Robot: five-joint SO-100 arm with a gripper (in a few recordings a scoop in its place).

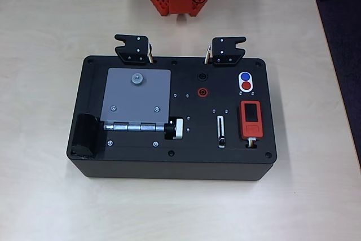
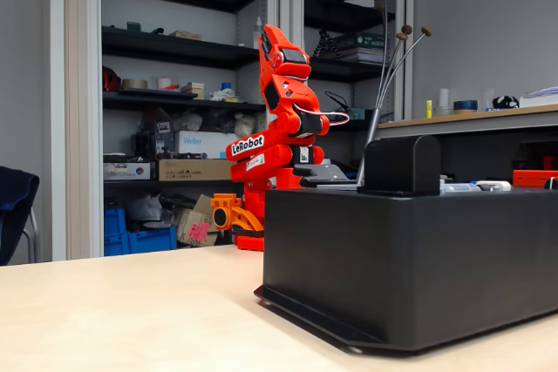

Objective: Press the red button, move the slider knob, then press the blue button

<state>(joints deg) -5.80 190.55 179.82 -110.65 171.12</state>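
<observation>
Your orange arm [image 2: 275, 141] is folded up at the far edge of the surface [image 1: 45, 38], its base at the top centre of the overhead view. In the fixed view the hand [image 2: 281, 48] points upward, high up beyond the black box [image 1: 169, 165]; you cannot tell whether its fingers are parted or closed. The red button [image 1: 246, 86] sits in the box's upper right area, with the blue button [image 1: 245, 76] touching just above it in one white oval. The slider knob [image 1: 221, 140] lies near the lower end of its slot, left of the orange-red device [image 1: 251, 118]. All three lie well apart from the hand.
</observation>
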